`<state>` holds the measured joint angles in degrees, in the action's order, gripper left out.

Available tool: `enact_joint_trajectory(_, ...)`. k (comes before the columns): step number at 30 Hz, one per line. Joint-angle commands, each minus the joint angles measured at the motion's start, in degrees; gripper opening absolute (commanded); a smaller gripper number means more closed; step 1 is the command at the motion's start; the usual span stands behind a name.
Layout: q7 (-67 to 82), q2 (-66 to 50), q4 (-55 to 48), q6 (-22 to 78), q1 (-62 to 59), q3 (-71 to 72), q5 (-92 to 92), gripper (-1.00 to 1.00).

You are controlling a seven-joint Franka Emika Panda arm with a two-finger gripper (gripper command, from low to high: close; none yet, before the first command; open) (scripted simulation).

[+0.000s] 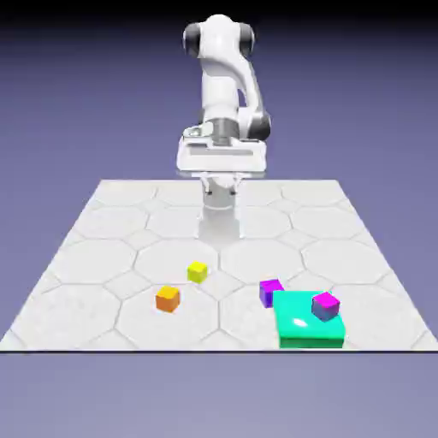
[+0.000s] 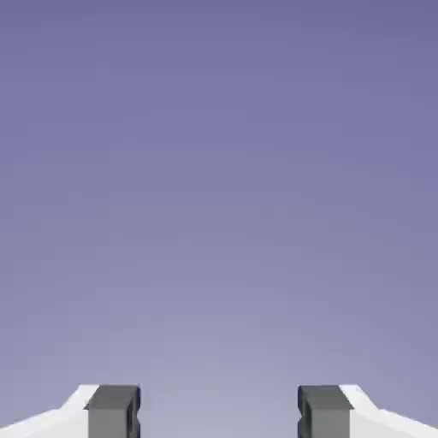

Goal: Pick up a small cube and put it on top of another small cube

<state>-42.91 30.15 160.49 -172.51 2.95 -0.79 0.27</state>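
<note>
A small cube [image 1: 271, 291] with a magenta top and dark purple sides sits on the table, touching the left edge of the teal block. A twin magenta-topped cube [image 1: 325, 305] with paler blue sides rests on top of that block. My gripper [image 1: 221, 183] hangs high above the table's far side, well away from every cube. In the hand view the gripper [image 2: 219, 416] is open: its two grey fingertips [image 2: 112, 411] stand apart with only the blue-violet backdrop between them. No cube shows in the hand view.
A big flat teal block [image 1: 301, 332] lies at the front on the exterior view's right. A yellow cube [image 1: 198, 272] and an orange cube [image 1: 168, 298] sit left of the middle. The tiled table [image 1: 103, 248] ends just in front of the block.
</note>
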Motion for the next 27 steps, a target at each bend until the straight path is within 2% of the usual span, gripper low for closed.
enact_joint_trajectory(1,-0.4,-2.1,-0.4,1.2,1.9,-0.7,0.2,0.0)
enact_joint_trajectory(17,-6.4,-35.1,-7.2,21.1,31.7,-11.0,3.8,0.0)
enact_joint_trajectory(25,-1.8,-48.0,-8.4,9.5,27.6,-5.4,10.1,0.0)
enact_joint_trajectory(26,-1.8,-48.0,-8.4,9.5,27.6,-5.4,10.1,-1.0)
enact_joint_trajectory(27,-1.8,-48.0,-8.4,9.5,27.6,-5.4,10.1,-1.0)
